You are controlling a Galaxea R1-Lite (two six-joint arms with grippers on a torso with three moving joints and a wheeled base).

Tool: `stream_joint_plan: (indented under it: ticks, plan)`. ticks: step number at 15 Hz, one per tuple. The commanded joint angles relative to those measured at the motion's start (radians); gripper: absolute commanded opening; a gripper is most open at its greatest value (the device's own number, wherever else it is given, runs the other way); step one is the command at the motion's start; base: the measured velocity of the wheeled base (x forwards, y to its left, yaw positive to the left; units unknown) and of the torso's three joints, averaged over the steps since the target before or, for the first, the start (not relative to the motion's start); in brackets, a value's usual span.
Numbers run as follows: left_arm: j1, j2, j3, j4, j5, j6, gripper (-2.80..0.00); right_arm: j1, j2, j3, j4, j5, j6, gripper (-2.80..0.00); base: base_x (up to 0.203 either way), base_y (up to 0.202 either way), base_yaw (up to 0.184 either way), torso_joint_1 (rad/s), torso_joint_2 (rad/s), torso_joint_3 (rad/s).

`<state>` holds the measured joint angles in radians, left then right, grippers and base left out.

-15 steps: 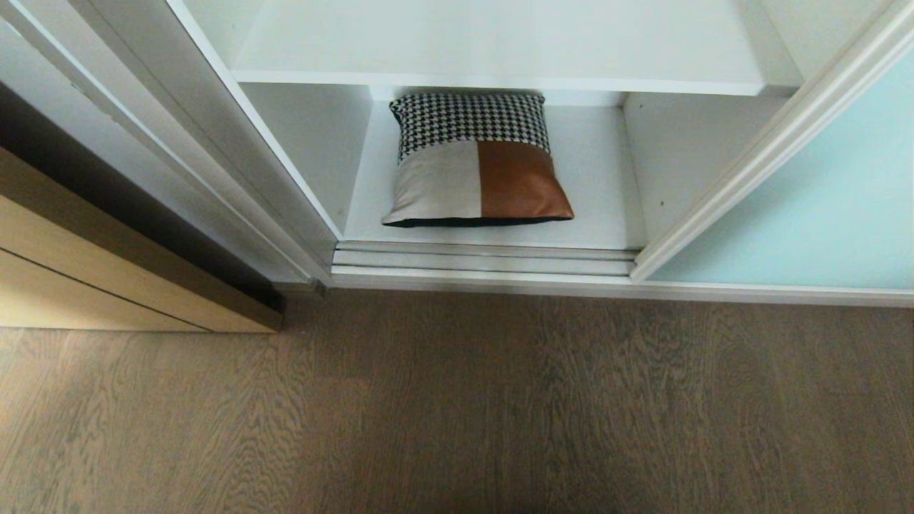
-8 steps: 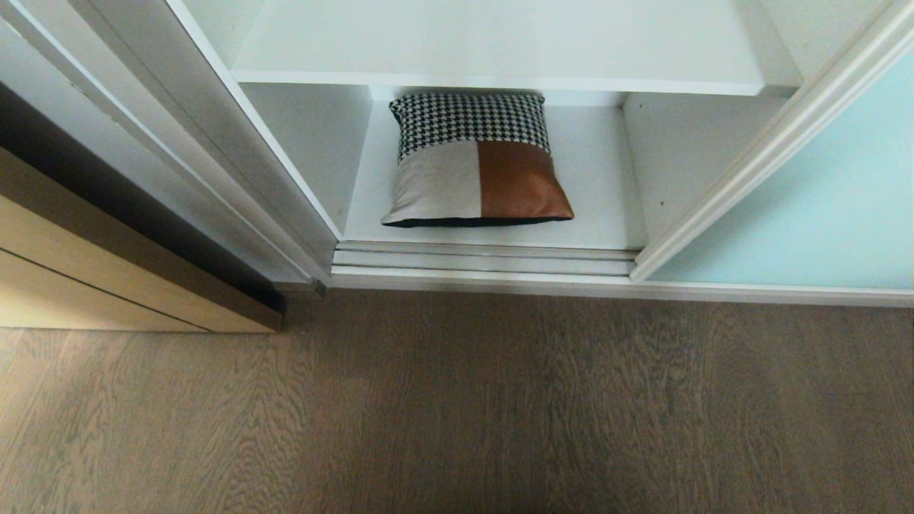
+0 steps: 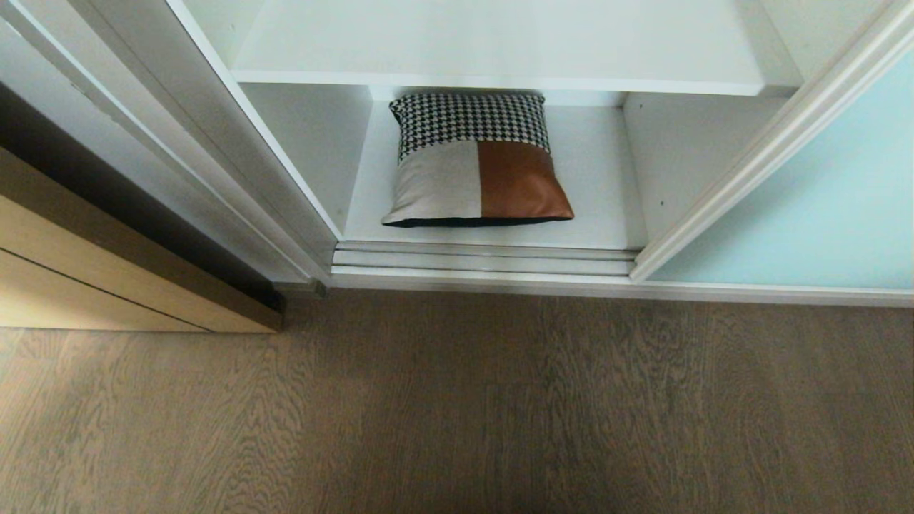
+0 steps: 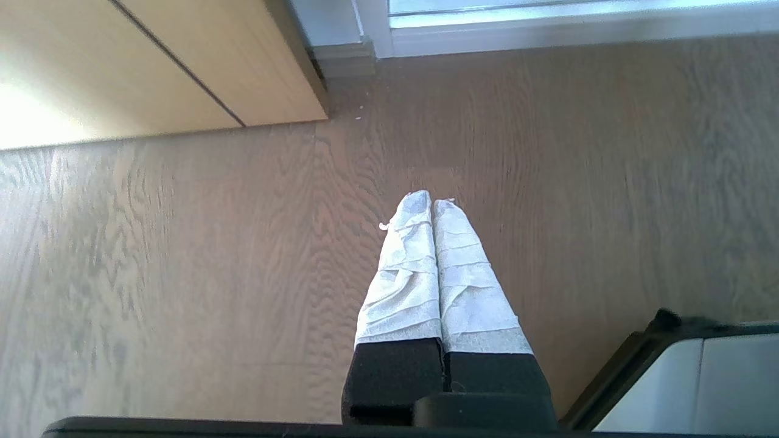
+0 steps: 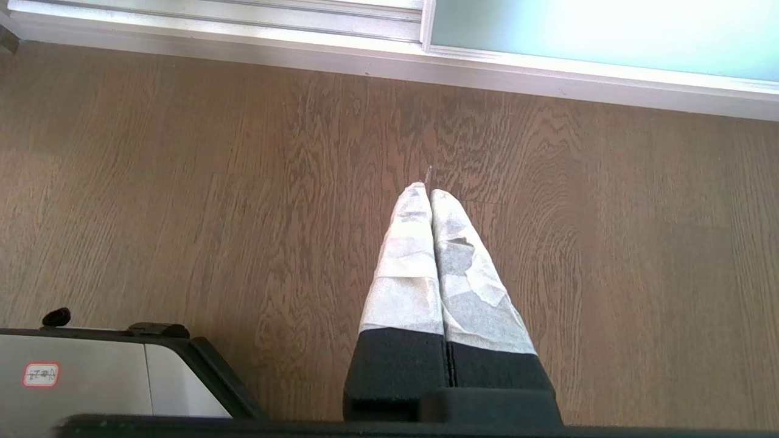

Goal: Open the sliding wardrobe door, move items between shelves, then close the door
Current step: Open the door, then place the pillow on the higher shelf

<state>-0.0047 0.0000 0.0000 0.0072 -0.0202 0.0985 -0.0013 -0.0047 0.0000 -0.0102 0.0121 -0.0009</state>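
While the sliding wardrobe door (image 3: 821,207) stands pushed aside to the right, the cushion (image 3: 477,163) lies flat on the lowest shelf (image 3: 600,178), tucked partly under the front edge of the shelf above (image 3: 500,43). That overhang looks like the danger: lift the cushion too steeply and it could catch the board's lip, or a soft corner could slip from a shallow pinch. The floor track (image 3: 485,258) at the threshold may also snag a low reach. Neither arm shows in the head view. The left gripper (image 4: 433,202) hangs over the wood floor (image 3: 457,414), taped fingers pressed together on nothing; the right gripper (image 5: 426,191) hangs the same way, shut and empty, near the wardrobe's base rail.
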Motion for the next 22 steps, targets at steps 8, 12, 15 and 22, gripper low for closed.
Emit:
stream_joint_plan:
  ticks: [8, 12, 15, 22]
  plan:
    - [0.000, 0.001, -0.003, 0.000, 0.009, -0.059, -2.80, 0.000, 0.005, 0.000, -0.001, 0.000, -0.001, -2.80, 0.000, 0.000, 0.000, 0.000, 0.00, 0.000]
    - [0.001, 0.002, -0.003, 0.004, 0.014, -0.061, -2.80, 0.000, 0.005, 0.000, -0.001, 0.000, 0.000, -2.80, 0.154, 0.000, 0.000, 0.002, 0.00, 0.001]
    - [0.000, 0.001, -0.005, 0.008, 0.014, -0.062, -2.80, 0.000, 0.005, 0.000, -0.001, 0.002, 0.000, -2.80, 0.195, 0.000, 0.000, 0.004, 0.00, 0.006]
    - [0.000, 0.000, -0.002, -0.001, 0.016, -0.063, -2.80, 0.001, 0.005, 0.000, -0.001, 0.000, -0.001, -2.80, 0.154, 0.000, 0.001, 0.004, 0.00, 0.002]
